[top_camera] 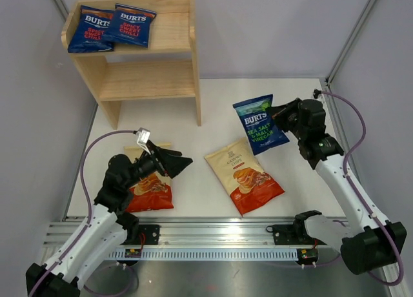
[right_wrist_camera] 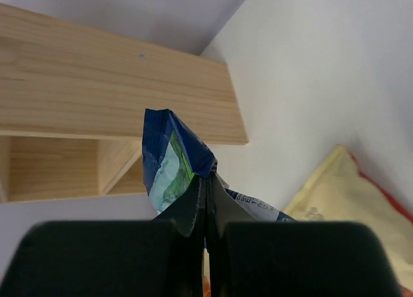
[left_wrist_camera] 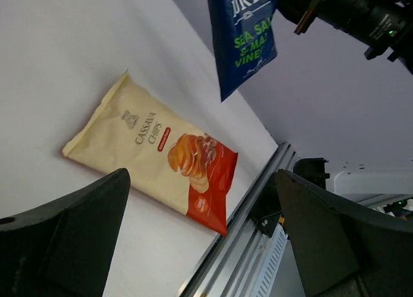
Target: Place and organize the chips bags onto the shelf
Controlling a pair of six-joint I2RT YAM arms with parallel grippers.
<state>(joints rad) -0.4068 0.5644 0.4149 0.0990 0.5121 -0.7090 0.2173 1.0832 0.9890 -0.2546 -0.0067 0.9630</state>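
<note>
Two dark blue BURTS bags [top_camera: 111, 27] lie on the top of the wooden shelf [top_camera: 174, 77]. My right gripper [top_camera: 279, 113] is shut on the green-topped BURTS bag [top_camera: 258, 121] and holds it by its edge above the table; it also shows in the right wrist view [right_wrist_camera: 174, 158] and the left wrist view [left_wrist_camera: 244, 35]. A cream bag [top_camera: 244, 175] lies flat at mid-table, also in the left wrist view [left_wrist_camera: 155, 152]. A second cream bag [top_camera: 150, 187] lies under my left gripper [top_camera: 175, 163], which is open and empty above it.
The shelf stands at the back left against the wall, its lower tier [top_camera: 148, 81] bare. A metal rail [top_camera: 213, 232] runs along the table's near edge. Grey enclosure walls [top_camera: 271, 26] close the back and sides.
</note>
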